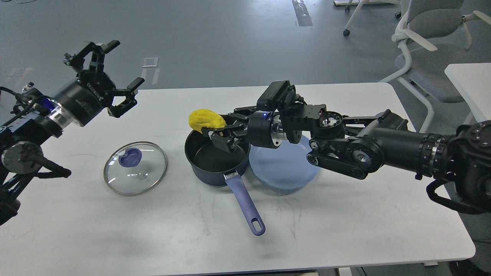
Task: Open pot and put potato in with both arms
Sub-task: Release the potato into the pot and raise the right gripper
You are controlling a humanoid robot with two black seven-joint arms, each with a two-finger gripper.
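The dark blue pot stands open at the table's middle, its purple handle pointing toward me. Its glass lid with a blue knob lies flat on the table to the pot's left. My right gripper is shut on the yellow potato and holds it over the pot's far left rim, just above the opening. My left gripper is open and empty, raised above the table's far left corner, away from the lid.
A light blue plate sits right beside the pot, partly under my right arm. The white table ends near the bottom of the view. Office chairs and another table stand at the far right.
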